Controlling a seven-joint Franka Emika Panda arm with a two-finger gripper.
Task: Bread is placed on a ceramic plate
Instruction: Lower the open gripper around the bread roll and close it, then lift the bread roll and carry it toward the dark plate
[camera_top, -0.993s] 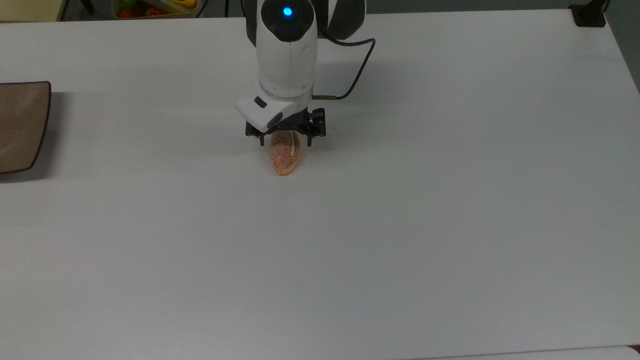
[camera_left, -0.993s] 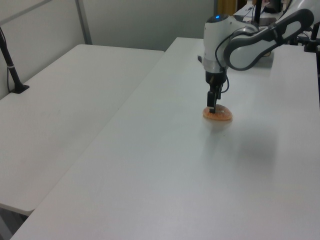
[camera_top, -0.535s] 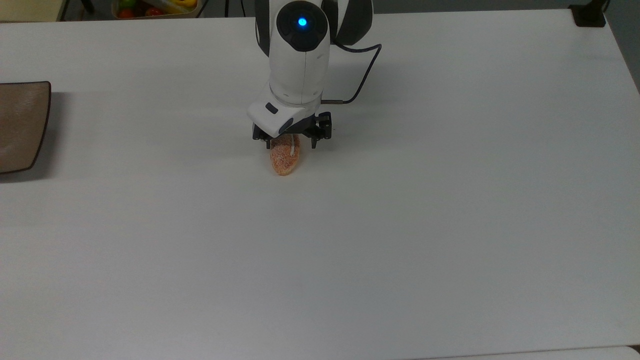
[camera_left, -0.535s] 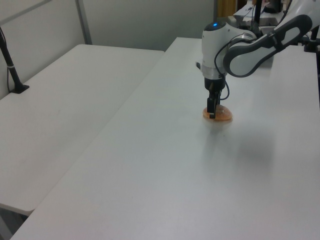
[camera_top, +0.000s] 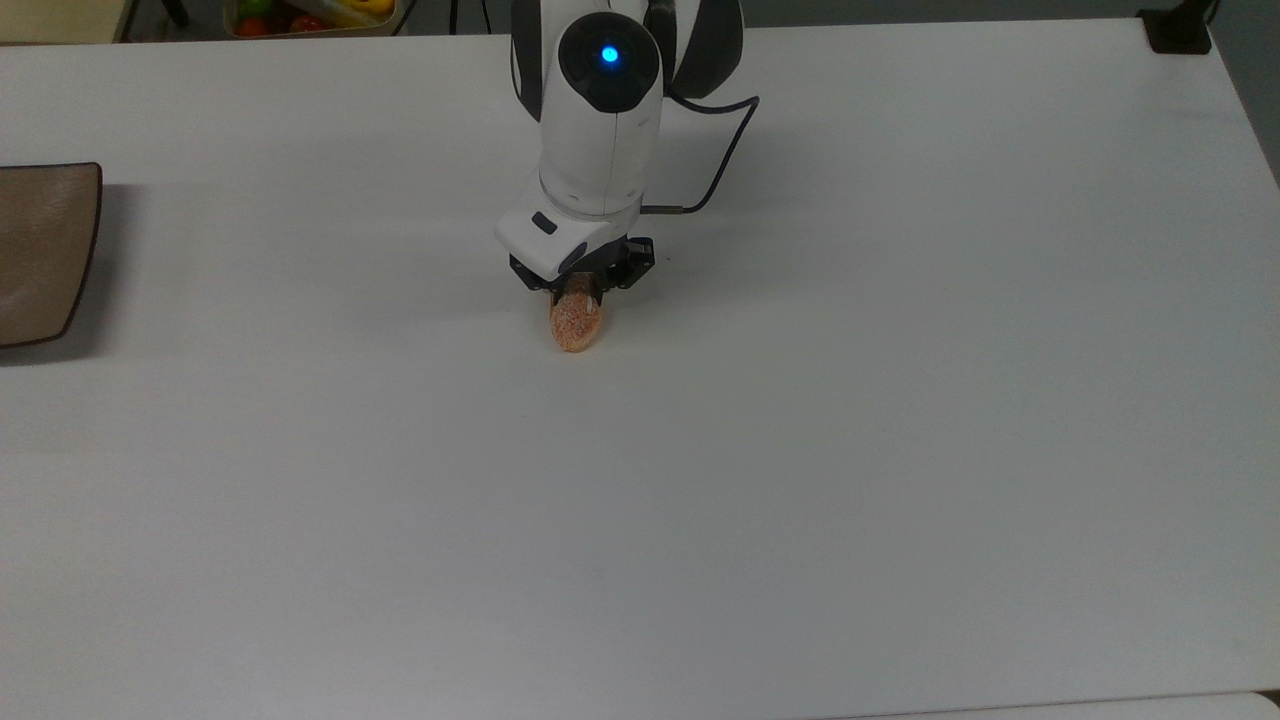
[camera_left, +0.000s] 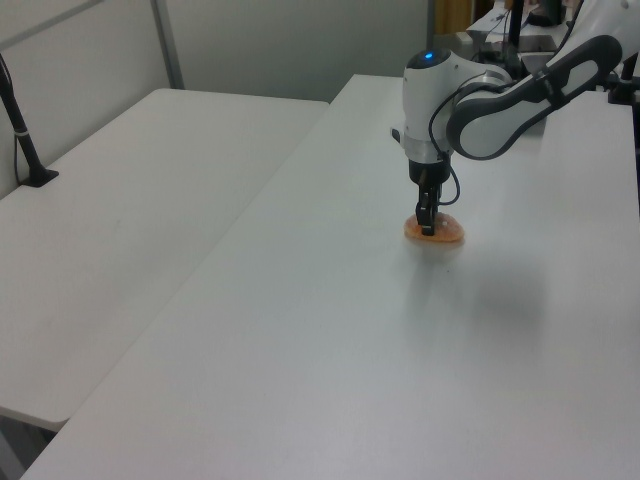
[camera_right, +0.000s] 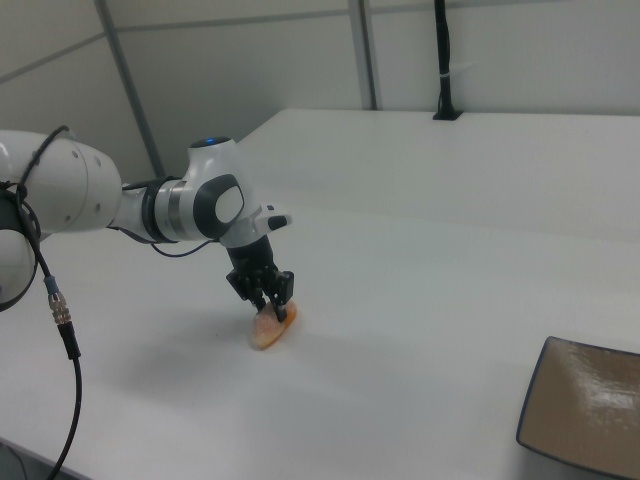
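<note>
Gripper clamped across the bread at its far end, mid-surface, plate well apart. Light, soft roll, I'd say: squeeze gently, nearer its middle.

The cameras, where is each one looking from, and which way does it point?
Top view: high above the white table, looking down; arm comes from the top edge, gripper closed on the bread, ceramic plate at left edge.
Left view: low beside the table, looking along it; arm enters from upper right.
Right view: opposite side; arm enters from left, plate at lower right.
All three share the gripper and bread.
</note>
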